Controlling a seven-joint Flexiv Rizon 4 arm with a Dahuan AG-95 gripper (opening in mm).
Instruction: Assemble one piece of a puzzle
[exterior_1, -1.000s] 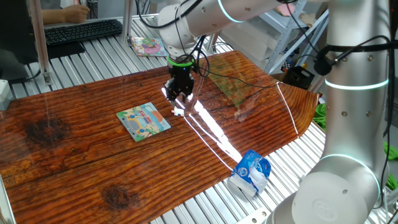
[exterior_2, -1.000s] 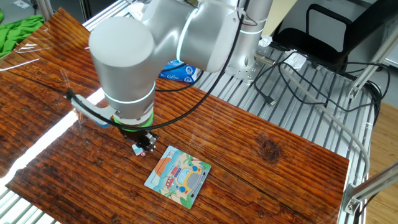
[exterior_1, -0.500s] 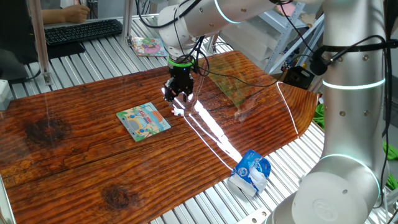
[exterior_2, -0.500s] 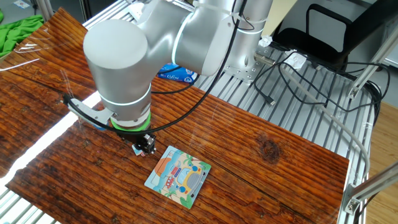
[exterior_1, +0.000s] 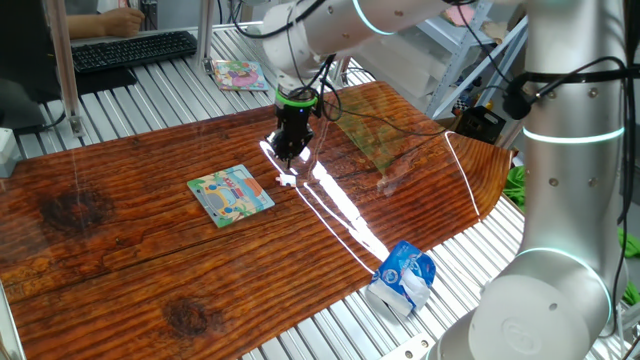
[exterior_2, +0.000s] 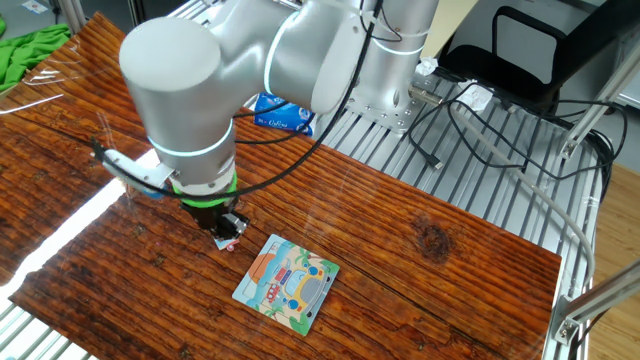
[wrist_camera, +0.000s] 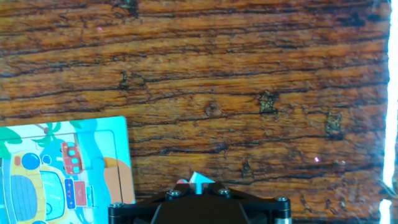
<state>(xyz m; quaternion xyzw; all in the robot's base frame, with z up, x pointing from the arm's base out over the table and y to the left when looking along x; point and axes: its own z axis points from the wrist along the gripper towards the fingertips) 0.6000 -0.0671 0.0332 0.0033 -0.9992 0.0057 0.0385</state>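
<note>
The piece (exterior_1: 288, 180) is a tiny whitish bit on the wooden table, just right of the puzzle (exterior_1: 231, 194). My gripper (exterior_1: 288, 172) points straight down over it, jaws drawn close together. In the hand view the piece (wrist_camera: 198, 181) shows as a teal-and-white tip between my fingertips, with the gripper (wrist_camera: 198, 186) still above it. The other fixed view shows the piece (exterior_2: 230, 243) under the gripper (exterior_2: 231, 236), a short way left of the puzzle (exterior_2: 288, 282). The puzzle (wrist_camera: 56, 168) has a teal border and a cartoon bus. The piece is still on the wood.
A pinkish picture booklet (exterior_1: 236, 73) lies at the back on the metal slats. A blue-and-white packet (exterior_1: 404, 276) sits at the table's front right edge. A bright glare strip (exterior_1: 340, 215) runs across the wood. Cables (exterior_2: 470, 130) lie by the arm's base.
The jaws stood wider apart before and have now closed slightly more above the piece. The hand has shifted slightly; the puzzle has not moved.
</note>
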